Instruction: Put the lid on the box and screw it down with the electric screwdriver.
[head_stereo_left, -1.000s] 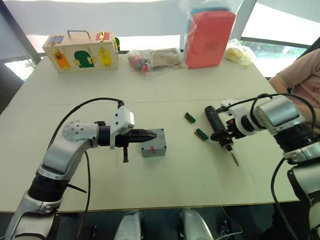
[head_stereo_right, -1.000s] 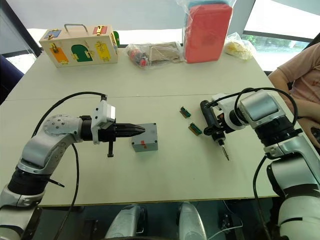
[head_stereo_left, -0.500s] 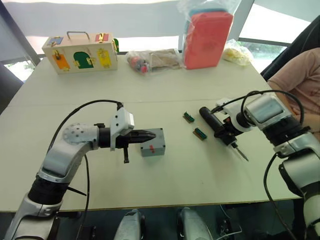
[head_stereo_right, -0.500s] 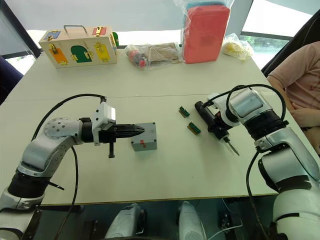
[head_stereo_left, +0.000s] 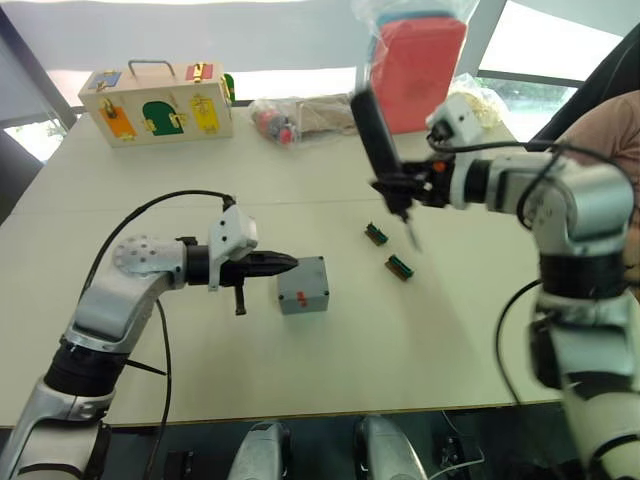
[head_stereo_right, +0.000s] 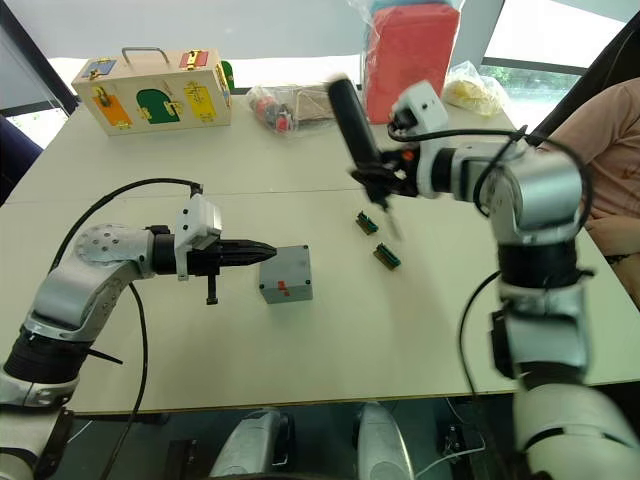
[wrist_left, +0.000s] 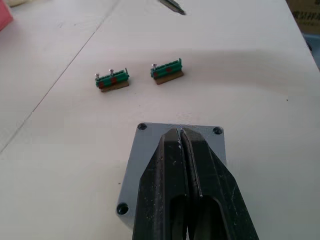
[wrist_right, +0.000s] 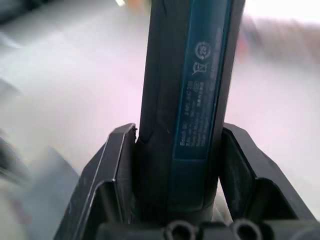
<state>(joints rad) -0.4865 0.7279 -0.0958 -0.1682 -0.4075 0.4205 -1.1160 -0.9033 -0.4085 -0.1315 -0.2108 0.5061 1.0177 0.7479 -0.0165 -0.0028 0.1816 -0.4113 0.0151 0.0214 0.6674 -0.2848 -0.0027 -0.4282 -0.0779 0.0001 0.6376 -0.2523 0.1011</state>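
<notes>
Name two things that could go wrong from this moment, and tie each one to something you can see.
1. The left gripper rests shut against the box without clamping it, so the box may slide or twist under driving force.
2. The right gripper holds the electric screwdriver raised above the green pieces; a careless descent could knock them.

We see bright daylight pouring in from the windows (head_stereo_left: 560, 45) along the top of the frame, blown out to white glare. The pale surface (head_stereo_left: 330, 360) is evenly lit, with soft shadows. The electric screwdriver (head_stereo_left: 372, 130) is smeared by motion blur in the upper centre, and the background behind it in the right wrist view is out of focus.
</notes>
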